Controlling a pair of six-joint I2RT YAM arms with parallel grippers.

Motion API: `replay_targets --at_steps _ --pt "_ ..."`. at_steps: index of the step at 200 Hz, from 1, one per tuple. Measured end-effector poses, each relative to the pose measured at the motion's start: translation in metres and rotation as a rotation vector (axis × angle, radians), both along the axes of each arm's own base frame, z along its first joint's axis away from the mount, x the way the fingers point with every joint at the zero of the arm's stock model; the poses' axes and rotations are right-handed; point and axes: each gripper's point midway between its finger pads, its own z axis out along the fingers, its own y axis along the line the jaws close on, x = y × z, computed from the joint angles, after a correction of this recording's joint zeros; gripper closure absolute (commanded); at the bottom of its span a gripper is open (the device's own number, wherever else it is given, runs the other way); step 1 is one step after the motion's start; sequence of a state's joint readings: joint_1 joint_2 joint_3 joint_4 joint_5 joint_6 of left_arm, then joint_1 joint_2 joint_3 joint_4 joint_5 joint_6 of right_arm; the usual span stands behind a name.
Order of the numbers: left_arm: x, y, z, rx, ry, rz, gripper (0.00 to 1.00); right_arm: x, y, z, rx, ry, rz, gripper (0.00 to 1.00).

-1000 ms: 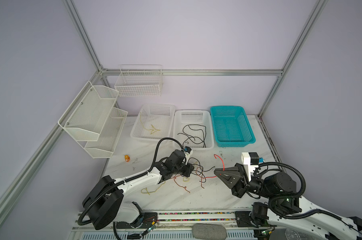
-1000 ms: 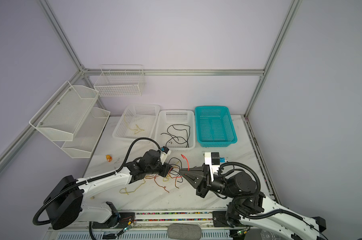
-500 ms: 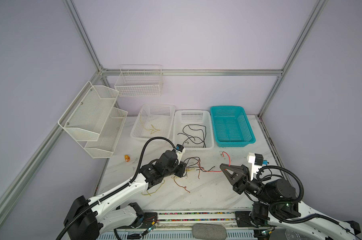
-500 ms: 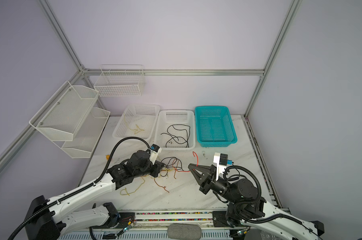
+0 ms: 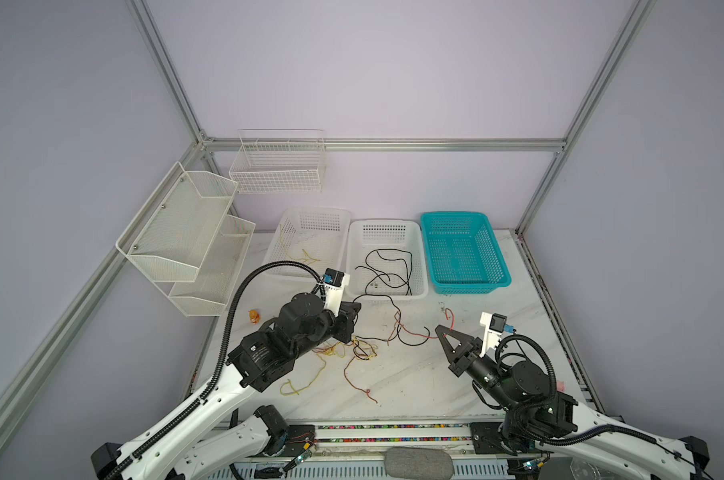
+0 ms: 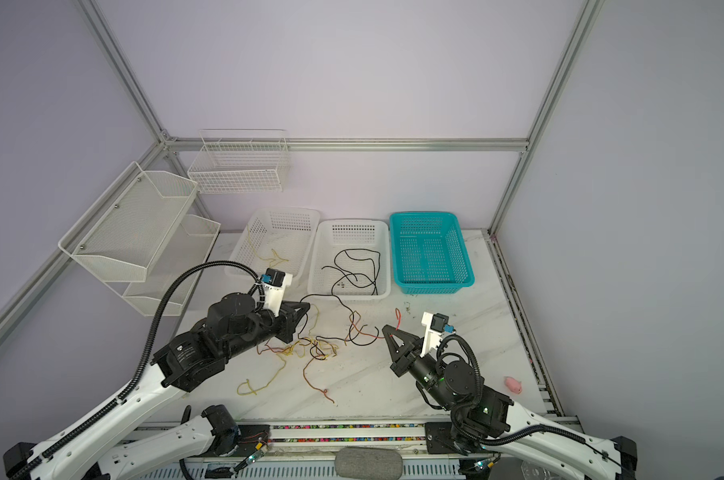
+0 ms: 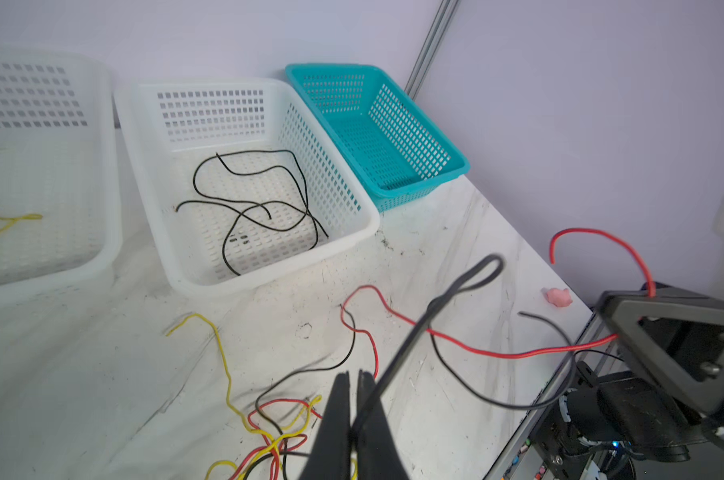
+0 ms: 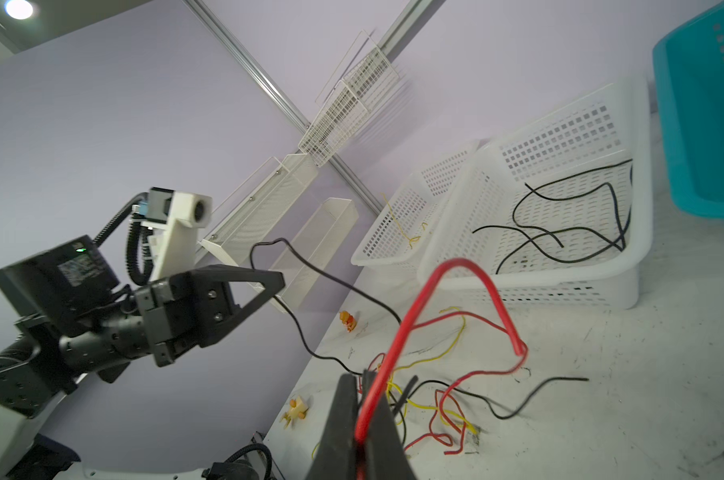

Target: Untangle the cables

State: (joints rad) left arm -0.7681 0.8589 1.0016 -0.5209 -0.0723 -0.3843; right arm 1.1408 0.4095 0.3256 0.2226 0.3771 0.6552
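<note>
Pinching a black cable point(image 7: 428, 313) between pads pressed together, the left gripper point(image 7: 354, 377) shows its grip plainly only in the left wrist view, where the cable rises from the jaws into a blurred loop. The right wrist view does the same for the right gripper point(image 8: 359, 379), which is clamped on a red cable point(image 8: 460, 262) that arches up out of the jaws and bends back down toward the marble tabletop point(image 8: 643, 395). In both top views the grippers are small dark wedges, well apart, and the wires at their tips are too thin to read as gripped.

The top views give the layout instead. The tangle of cables point(image 5: 354, 349), yellow, red and black, lies on the tabletop between the arms, nearer the left gripper. A small pink toy point(image 6: 514, 384) near the right edge shows clearly in a top view and in the left wrist view. A small orange figure point(image 5: 254, 316) near the left edge shows in a top view and in the right wrist view.

Three plastic baskets stand in a row at the back. The left white basket point(image 5: 310, 214) holds yellow cables point(image 7: 23, 217). The middle white basket point(image 5: 387, 223) holds black cables point(image 7: 306, 195), loosely crossed. The teal basket point(image 5: 462, 215) stands just beside it on the right. A wire basket point(image 5: 279, 166) and a two-tier mesh shelf point(image 5: 185, 224) hang on the walls.
</note>
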Motion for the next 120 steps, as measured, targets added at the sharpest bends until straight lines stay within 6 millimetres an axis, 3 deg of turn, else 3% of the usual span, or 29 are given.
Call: replay_targets --at_steps 74,120 --pt "0.003 0.014 0.097 -0.078 -0.194 0.052 1.00 0.015 0.005 -0.057 -0.115 0.117 -0.078 1.00" --pt "0.011 0.007 0.137 -0.111 -0.254 0.051 1.00 0.010 0.019 -0.068 -0.161 0.112 -0.008 1.00"
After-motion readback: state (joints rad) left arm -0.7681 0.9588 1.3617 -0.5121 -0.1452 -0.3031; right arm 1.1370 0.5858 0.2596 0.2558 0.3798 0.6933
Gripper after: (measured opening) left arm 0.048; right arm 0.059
